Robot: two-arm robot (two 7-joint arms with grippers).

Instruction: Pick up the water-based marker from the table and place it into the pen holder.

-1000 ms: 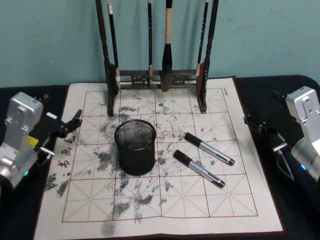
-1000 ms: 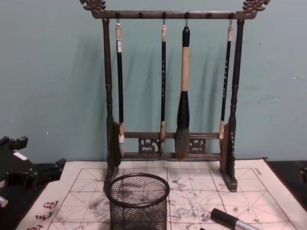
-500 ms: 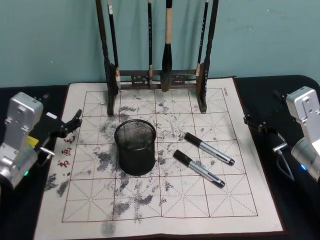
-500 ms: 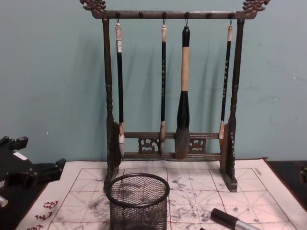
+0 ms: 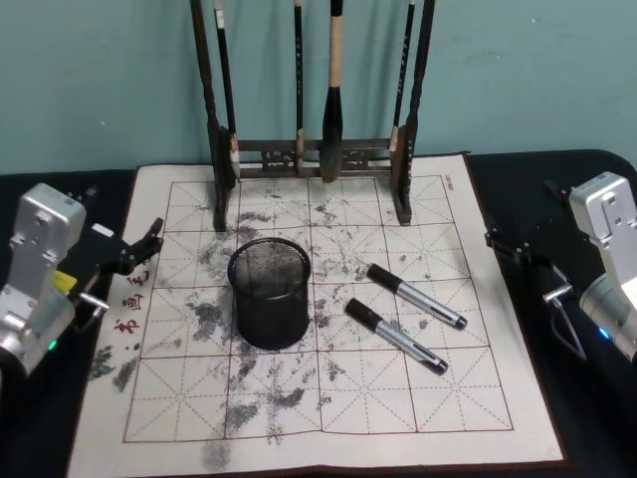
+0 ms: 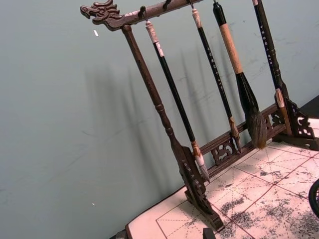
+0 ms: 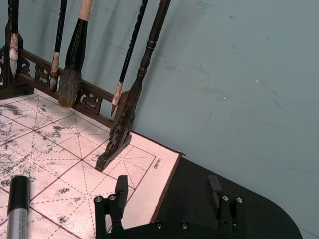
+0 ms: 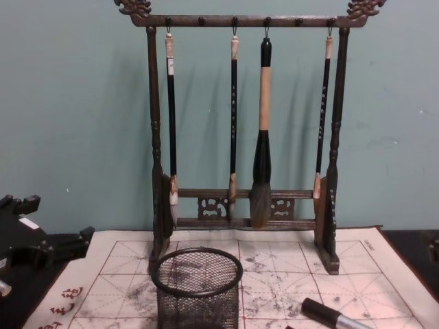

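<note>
Teal wall, inky mat (image 5: 328,398): the upper marker (image 5: 416,296) and lower marker (image 5: 396,337) lie centre-right in the head view, slanting toward lower right, beside the pen holder (image 5: 269,294). Your right gripper (image 7: 168,183), fingers spread, is nearer. The left gripper (image 5: 144,247), also spread, parks at the left edge.

In the chest view the lower edge cuts off the base of the round black wire-mesh pen holder (image 8: 199,301) and all but the black cap end of the silver water-based marker (image 8: 324,313). In the head view the top edge cuts off the upper part of the tall dark wooden brush rack (image 5: 363,157), and we cannot read the small red characters (image 5: 132,301) on the white gridded mat (image 5: 398,398).
</note>
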